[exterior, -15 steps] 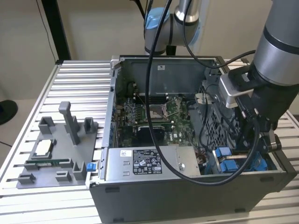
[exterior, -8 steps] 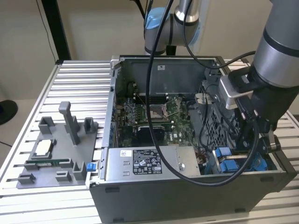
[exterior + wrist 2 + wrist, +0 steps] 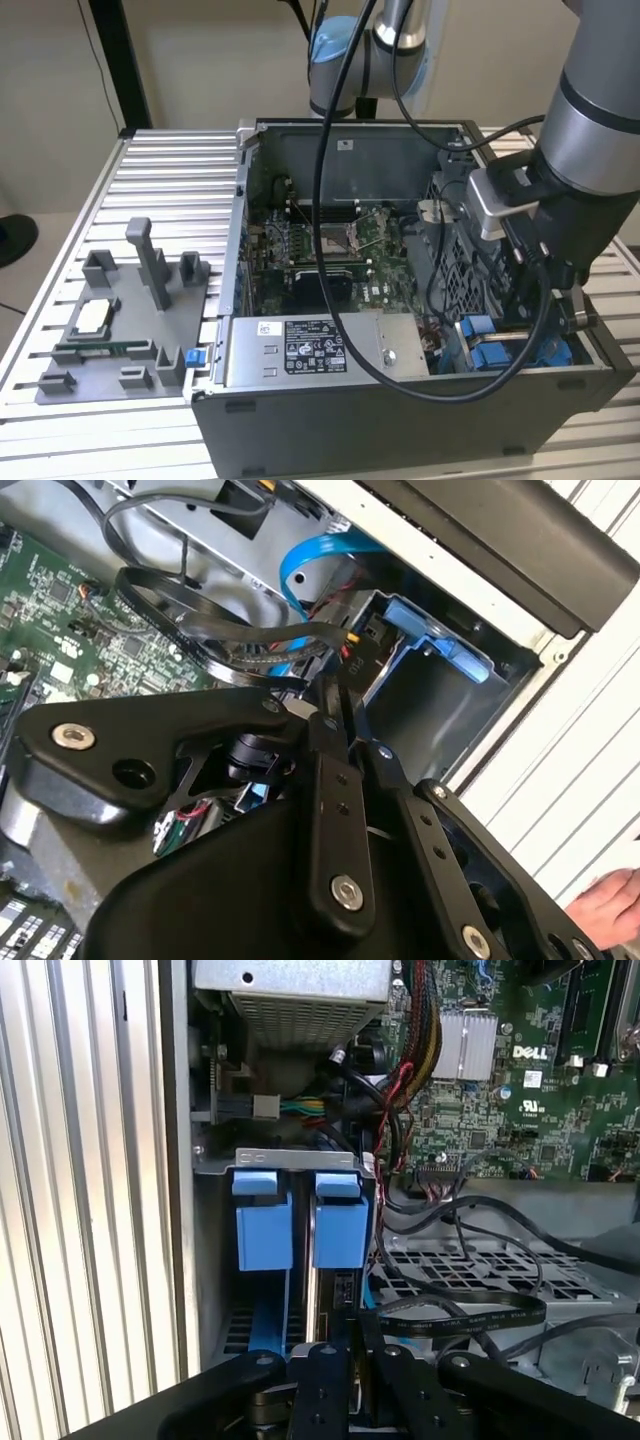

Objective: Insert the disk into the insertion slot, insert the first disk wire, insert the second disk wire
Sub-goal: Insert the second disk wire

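The disk (image 3: 330,1295) stands edge-on in the insertion slot (image 3: 295,1158), its blue carrier tab (image 3: 340,1230) beside a second blue tab (image 3: 262,1230). In both wrist views my gripper (image 3: 355,1338) (image 3: 345,695) hangs right over the disk's end, its fingers shut on the connector of a flat black disk wire (image 3: 470,1310) (image 3: 200,605) that loops away over the cage. In the exterior view the gripper (image 3: 553,300) reaches down into the case's corner on the exterior view's right, by the blue rails (image 3: 480,340).
The grey power-supply box (image 3: 320,345) and the motherboard (image 3: 330,250) sit to the exterior view's left of the slot. A perforated cage (image 3: 480,1270) and loose black cables lie close by. A blue ribbon (image 3: 310,560) hangs near. A hand (image 3: 610,905) shows outside the case.
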Robot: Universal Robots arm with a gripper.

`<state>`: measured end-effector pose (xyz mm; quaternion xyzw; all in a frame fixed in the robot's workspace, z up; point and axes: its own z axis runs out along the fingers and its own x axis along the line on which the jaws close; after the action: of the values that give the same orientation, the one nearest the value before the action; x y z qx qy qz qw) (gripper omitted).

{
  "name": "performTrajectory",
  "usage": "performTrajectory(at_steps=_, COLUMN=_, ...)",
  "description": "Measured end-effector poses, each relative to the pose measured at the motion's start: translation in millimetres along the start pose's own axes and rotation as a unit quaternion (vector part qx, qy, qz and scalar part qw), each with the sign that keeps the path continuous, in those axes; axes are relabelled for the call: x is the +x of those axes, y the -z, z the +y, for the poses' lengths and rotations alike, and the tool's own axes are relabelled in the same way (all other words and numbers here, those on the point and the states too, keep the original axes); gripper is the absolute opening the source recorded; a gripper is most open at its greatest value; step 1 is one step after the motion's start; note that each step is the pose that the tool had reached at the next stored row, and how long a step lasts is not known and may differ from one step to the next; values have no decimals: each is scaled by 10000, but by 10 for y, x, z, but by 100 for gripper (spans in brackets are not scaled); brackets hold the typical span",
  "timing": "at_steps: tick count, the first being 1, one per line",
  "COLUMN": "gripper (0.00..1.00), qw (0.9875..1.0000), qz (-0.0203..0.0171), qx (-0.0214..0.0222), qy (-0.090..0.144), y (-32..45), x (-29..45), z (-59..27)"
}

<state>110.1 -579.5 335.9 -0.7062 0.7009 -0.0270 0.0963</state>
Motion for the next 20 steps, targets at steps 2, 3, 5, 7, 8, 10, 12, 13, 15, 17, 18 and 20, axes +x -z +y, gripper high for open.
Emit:
performTrajectory(at_steps=2, gripper=0, qw=10000, qz=2, qx=0, qy=0, y=-3, x=0, z=0)
performTrajectory(at_steps=3, gripper=0, qw=10000, qz=4, qx=0, qy=0, y=-14, x=1, z=2)
performTrajectory(at_steps=5, gripper=0, qw=10000, qz=8, qx=1, qy=1, y=-34, x=3, z=5)
performTrajectory(at_steps=7, gripper=0, qw=10000, qz=2, qx=0, qy=0, y=-41, x=4, z=7)
performTrajectory(at_steps=8, gripper=100, qw=10000, qz=-6, qx=0, qy=-2, y=-46, x=4, z=8)
performTrajectory(at_steps=10, gripper=100, qw=10000, qz=-12, qx=2, qy=-2, y=-22, x=2, z=3)
performTrajectory(at_steps=12, gripper=100, qw=10000, qz=-1, qx=1, qy=0, y=70, x=-7, z=-13)
performTrajectory(at_steps=13, gripper=100, qw=10000, qz=-2, qx=1, qy=0, y=113, x=-12, z=-20)
performTrajectory(at_steps=15, gripper=100, qw=10000, qz=1, qx=0, qy=-1, y=204, x=-20, z=-36)
performTrajectory(at_steps=17, gripper=100, qw=10000, qz=-1, qx=0, qy=-1, y=290, x=-29, z=-51)
performTrajectory(at_steps=18, gripper=100, qw=10000, qz=0, qx=-2, qy=-1, y=331, x=-33, z=-58)
performTrajectory(at_steps=20, gripper=100, qw=10000, qz=-1, qx=-5, qy=-2, y=410, x=-41, z=-71)
